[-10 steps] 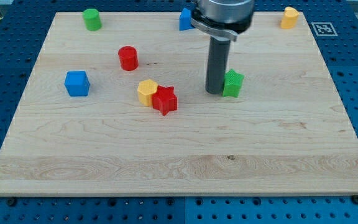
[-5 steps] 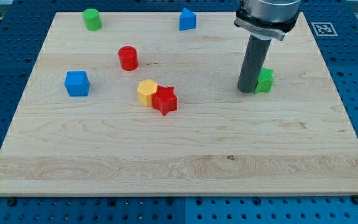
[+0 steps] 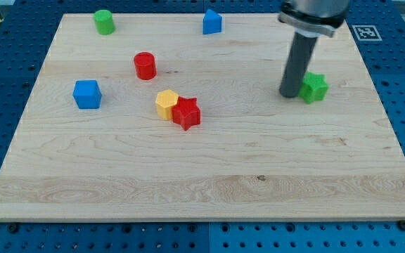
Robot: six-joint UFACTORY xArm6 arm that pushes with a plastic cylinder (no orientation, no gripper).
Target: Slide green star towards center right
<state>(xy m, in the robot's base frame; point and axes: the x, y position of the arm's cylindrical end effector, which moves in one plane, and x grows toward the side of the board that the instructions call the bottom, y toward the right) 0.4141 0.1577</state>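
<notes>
The green star (image 3: 315,87) lies on the wooden board (image 3: 202,183) at the view's right, about mid-height. My tip (image 3: 290,95) stands right against the star's left side, touching it. The dark rod rises from there to the view's top, where the arm's head hides the board's top right corner.
A red star (image 3: 187,112) and a yellow block (image 3: 165,102) touch near the centre. A red cylinder (image 3: 145,65) and a blue cube (image 3: 87,94) lie at the left. A green cylinder (image 3: 104,21) and a blue block (image 3: 211,22) sit along the top edge.
My tip has moved to the view's right, pushing the green star with it from near the board's centre to the right side. The other blocks have not moved.
</notes>
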